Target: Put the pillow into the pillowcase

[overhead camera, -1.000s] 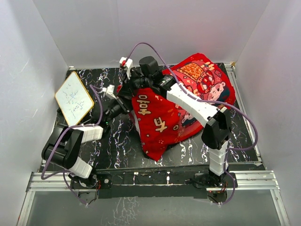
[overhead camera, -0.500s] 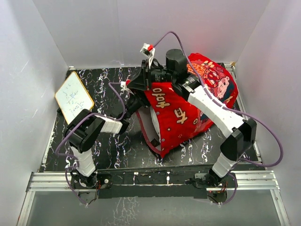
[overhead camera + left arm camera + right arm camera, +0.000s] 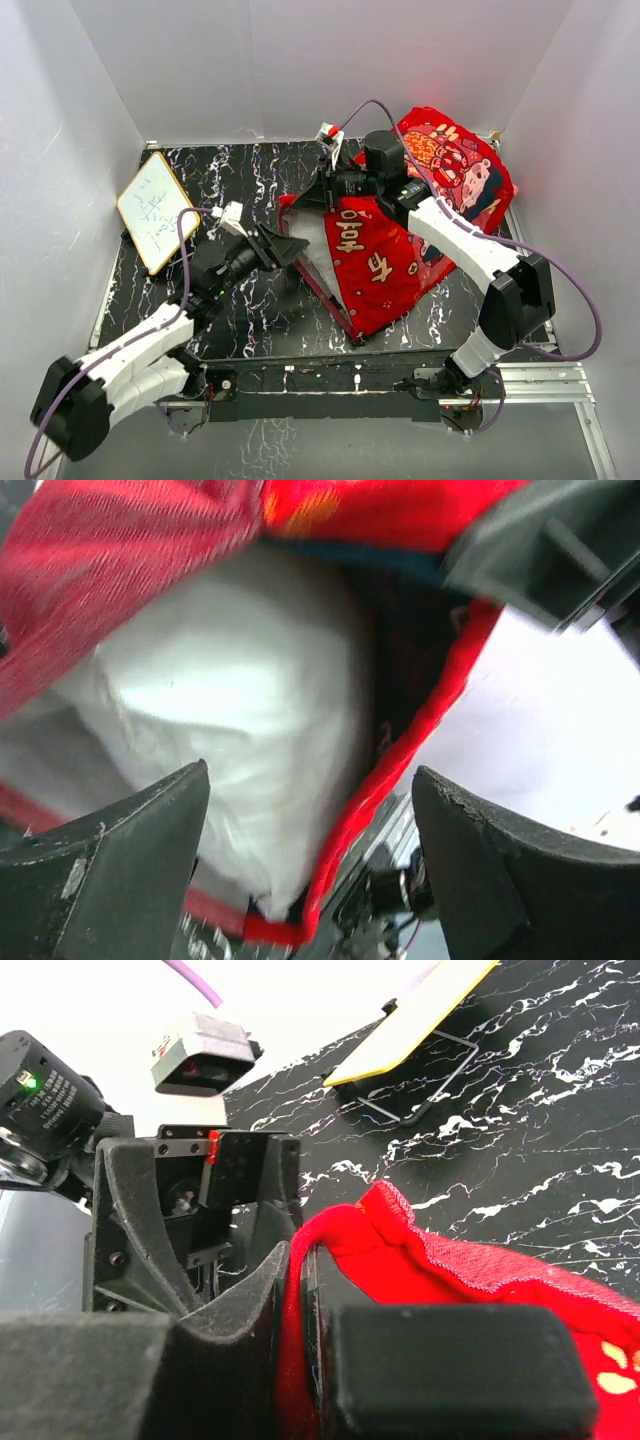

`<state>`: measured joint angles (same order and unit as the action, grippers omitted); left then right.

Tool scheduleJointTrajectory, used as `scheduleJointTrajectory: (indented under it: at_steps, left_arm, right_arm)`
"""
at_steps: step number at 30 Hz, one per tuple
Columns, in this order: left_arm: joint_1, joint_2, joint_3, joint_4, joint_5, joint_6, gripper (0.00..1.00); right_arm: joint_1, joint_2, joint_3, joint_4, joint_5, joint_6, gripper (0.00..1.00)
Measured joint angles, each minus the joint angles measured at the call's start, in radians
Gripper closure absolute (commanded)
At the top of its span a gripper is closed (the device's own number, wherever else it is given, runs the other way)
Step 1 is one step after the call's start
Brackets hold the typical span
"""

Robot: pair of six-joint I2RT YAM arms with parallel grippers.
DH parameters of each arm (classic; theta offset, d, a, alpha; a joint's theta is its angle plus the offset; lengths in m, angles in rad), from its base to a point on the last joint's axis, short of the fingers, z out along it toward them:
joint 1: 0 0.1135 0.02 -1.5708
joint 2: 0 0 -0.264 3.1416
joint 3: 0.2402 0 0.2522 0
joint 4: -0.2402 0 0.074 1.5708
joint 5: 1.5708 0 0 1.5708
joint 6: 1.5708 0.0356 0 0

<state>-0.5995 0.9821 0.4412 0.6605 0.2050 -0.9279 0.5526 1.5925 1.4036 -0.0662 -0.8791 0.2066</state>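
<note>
Stuffing looks nearly finished: the pillow (image 3: 230, 710) lies mostly inside the pillowcase (image 3: 400, 255) at centre frame, the right claw (image 3: 318, 192) pinching the raised hem, the left claw (image 3: 310, 780) spread at the mouth, so next the exposed white end needs pushing deeper.

**Red Cloth on Black Marble**

Right of centre, the pillowcase (image 3: 400, 255) is bright red, printed with yellow characters and cartoon figures in pink, white and orange; its inner side is a duller red. The pillow (image 3: 230, 720) is plain white. The desk (image 3: 240, 170) is black with white marble veins. At the left, a white board (image 3: 155, 208) has a pale wood frame.
</note>
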Motion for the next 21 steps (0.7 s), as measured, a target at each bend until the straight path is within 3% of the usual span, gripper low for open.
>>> scheduleJointTrajectory:
  at_steps: [6, 8, 11, 14, 16, 19, 21]
  left_arm:
    - [0.001, -0.227, 0.081, -0.590, 0.009, 0.099, 0.22]
    - [0.001, -0.286, 0.129, -0.757, -0.014, 0.124, 0.21]
    - [0.002, -0.360, 0.260, -0.997, -0.083, 0.164, 0.20]
    - [0.002, -0.377, 0.392, -1.134, -0.155, 0.196, 0.19]
    - [0.002, -0.376, 0.455, -1.188, -0.199, 0.216, 0.19]
    - [0.002, -0.368, 0.483, -1.223, -0.237, 0.235, 0.18]
    - [0.002, -0.351, 0.483, -1.234, -0.240, 0.243, 0.14]
  right_arm:
    - [0.002, 0.000, 0.003, 0.008, -0.021, -0.027, 0.87]
    - [0.002, 0.000, 0.003, 0.012, -0.053, -0.051, 0.76]
    - [0.021, 0.000, -0.013, 0.009, -0.128, -0.119, 0.50]
    - [0.089, 0.000, -0.024, -0.061, -0.168, -0.238, 0.19]
    - [0.154, 0.000, -0.024, -0.150, -0.180, -0.339, 0.04]
    - [0.201, 0.000, -0.005, -0.275, -0.225, -0.455, 0.01]
    - [0.157, -0.002, 0.032, -0.336, -0.259, -0.505, 0.01]
